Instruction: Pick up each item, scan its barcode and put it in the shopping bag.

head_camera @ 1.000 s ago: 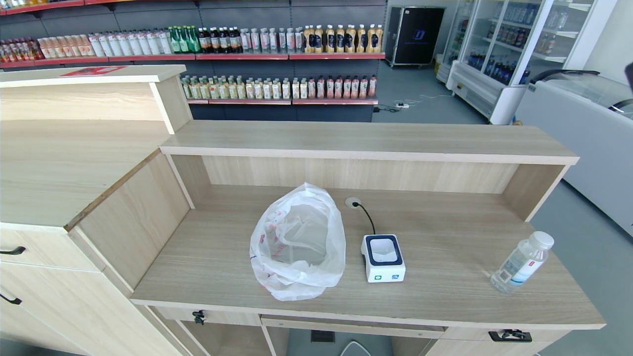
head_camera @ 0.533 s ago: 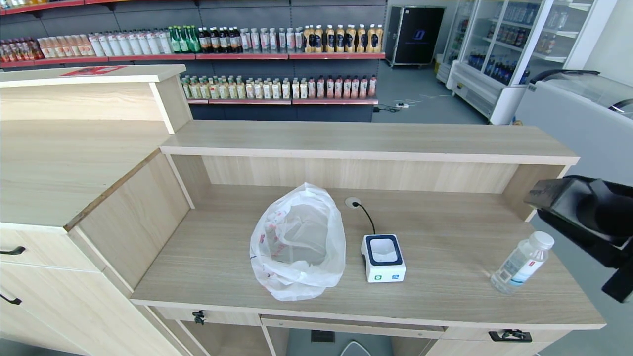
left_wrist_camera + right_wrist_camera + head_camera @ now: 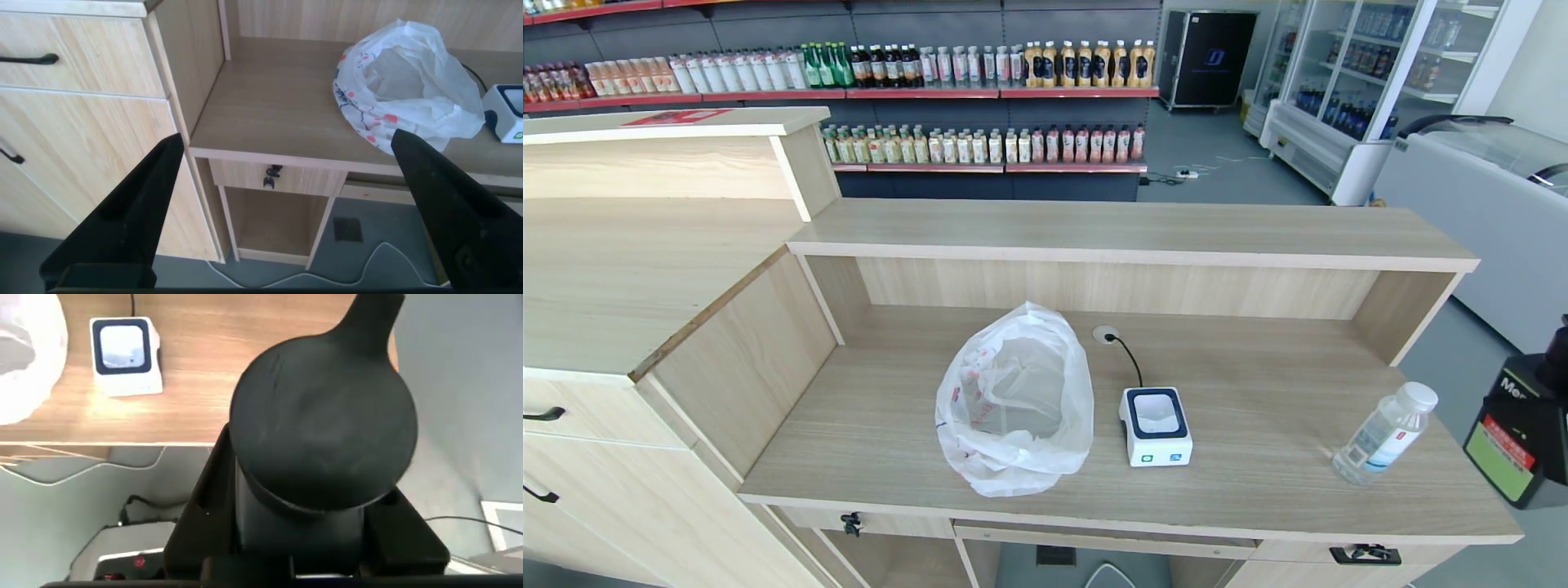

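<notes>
Water bottle (image 3: 1384, 433) stands at the counter's (image 3: 1258, 490) right end, close to the front and side edges and just beside the right arm (image 3: 1519, 433). That arm's jaws are partly closed on a black object. Left gripper (image 3: 286, 135), jaws spread wide and empty, hangs before the counter, with the shopping bag (image 3: 409, 73) ahead of it. Likely step 1 is setting down the held object. Bare wood separates the bottle from the scanner (image 3: 1156, 425).
</notes>
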{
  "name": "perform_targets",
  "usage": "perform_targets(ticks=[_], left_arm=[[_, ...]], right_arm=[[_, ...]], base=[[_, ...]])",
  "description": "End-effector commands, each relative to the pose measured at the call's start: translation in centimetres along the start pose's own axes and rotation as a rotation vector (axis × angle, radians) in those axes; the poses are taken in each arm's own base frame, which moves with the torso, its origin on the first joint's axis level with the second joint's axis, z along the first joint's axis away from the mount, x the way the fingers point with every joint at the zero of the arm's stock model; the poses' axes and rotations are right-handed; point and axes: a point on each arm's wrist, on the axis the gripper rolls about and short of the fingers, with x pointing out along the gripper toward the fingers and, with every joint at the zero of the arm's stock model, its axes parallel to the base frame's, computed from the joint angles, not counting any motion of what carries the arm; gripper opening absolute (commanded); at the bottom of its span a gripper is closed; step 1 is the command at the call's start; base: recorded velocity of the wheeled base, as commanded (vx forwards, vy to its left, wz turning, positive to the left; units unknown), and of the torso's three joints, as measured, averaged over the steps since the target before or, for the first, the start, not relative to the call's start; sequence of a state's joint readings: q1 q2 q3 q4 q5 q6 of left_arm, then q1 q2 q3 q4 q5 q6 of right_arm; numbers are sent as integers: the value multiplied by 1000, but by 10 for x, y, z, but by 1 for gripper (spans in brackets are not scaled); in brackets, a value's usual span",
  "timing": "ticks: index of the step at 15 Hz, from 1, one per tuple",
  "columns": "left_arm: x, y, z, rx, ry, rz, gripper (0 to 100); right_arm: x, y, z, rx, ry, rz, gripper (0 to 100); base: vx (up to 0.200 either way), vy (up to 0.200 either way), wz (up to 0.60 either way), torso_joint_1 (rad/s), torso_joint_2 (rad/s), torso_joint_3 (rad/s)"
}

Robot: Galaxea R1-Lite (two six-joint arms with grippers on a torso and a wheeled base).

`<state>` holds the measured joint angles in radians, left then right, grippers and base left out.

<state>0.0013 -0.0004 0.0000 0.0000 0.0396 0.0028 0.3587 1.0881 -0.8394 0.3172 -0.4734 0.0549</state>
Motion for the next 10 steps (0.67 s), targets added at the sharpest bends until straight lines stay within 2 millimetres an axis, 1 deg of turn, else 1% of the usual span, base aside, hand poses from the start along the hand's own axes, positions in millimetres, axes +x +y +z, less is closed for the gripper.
perform_targets(ticks=[1, 3, 5, 7, 8, 9, 10], left_arm=[[0, 0, 0, 0, 0, 1, 100], [0, 0, 0, 0, 0, 1, 100], [0, 0, 0, 0, 0, 1, 100], [0, 0, 0, 0, 0, 1, 100], [0, 0, 0, 0, 0, 1, 100], [0, 0, 0, 0, 0, 1, 100], [0, 0, 0, 0, 0, 1, 100]], right_arm=[[17, -5, 21, 68, 30, -14, 0], [15, -4, 29, 91, -26, 54, 0], [13, 2, 34, 90, -97, 116, 0], [10, 10, 36, 108, -119, 190, 0], [10, 11, 36, 134, -117, 228, 0], [10, 12, 36, 222, -94, 371, 0], [15, 7, 38, 298, -81, 437, 0]], base=[[0, 0, 0, 0, 0, 0], [0, 0, 0, 0, 0, 0], [0, 0, 600, 5, 2, 2], [0, 0, 600, -2, 2, 5], [0, 0, 0, 0, 0, 0], [0, 0, 0, 0, 0, 0], [0, 0, 0, 0, 0, 0]])
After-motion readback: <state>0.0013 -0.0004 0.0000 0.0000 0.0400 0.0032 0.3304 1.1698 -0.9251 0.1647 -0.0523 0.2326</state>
